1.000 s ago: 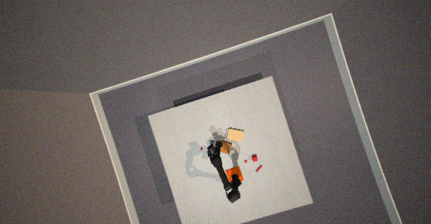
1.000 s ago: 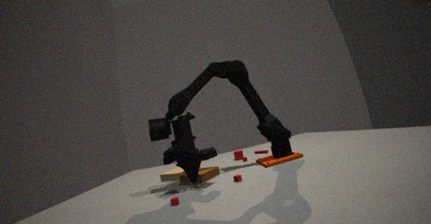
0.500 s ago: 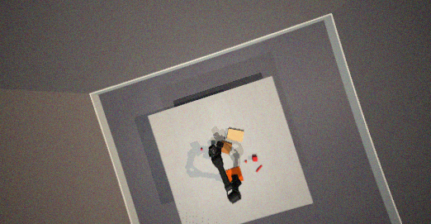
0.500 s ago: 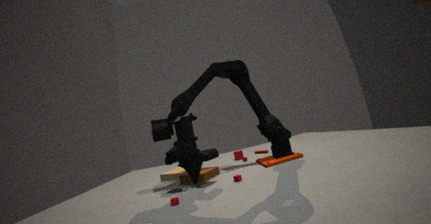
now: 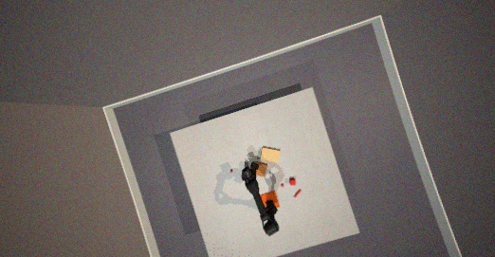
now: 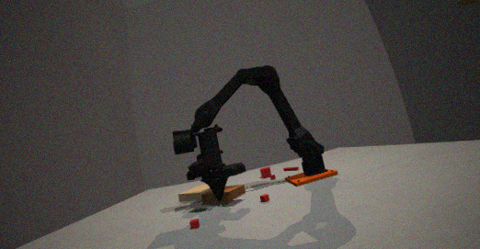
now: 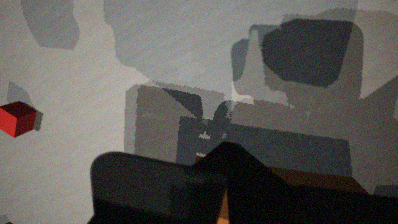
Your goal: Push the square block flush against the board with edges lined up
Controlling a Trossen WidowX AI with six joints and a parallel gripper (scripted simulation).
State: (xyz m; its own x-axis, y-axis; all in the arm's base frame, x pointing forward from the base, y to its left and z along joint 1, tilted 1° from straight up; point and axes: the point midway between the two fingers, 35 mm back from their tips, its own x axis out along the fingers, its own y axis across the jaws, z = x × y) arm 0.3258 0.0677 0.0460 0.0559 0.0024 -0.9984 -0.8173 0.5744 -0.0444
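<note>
Your black gripper (image 5: 248,173) (image 6: 221,198) (image 7: 228,149) has its fingers pressed together, pinching nothing, tips low at the brown square wooden block (image 5: 262,169) (image 6: 234,193) (image 7: 320,180); whether they touch it, you cannot tell; in the top view the block lies inward from the upper edge of the off-white square counter (image 5: 322,168) (image 6: 391,186) (image 7: 75,165); the pale tan rectangular wooden board (image 5: 270,155) (image 6: 190,194) sits right by it, toward the counter's upper right corner.

Tabletop layout, top view
Two flat pieces (image 5: 270,155) (image 5: 262,169) lie near the table's (image 5: 322,135) middle, beyond the arm's base plate (image 5: 266,199); small pieces (image 5: 292,181) lie right of it.
</note>
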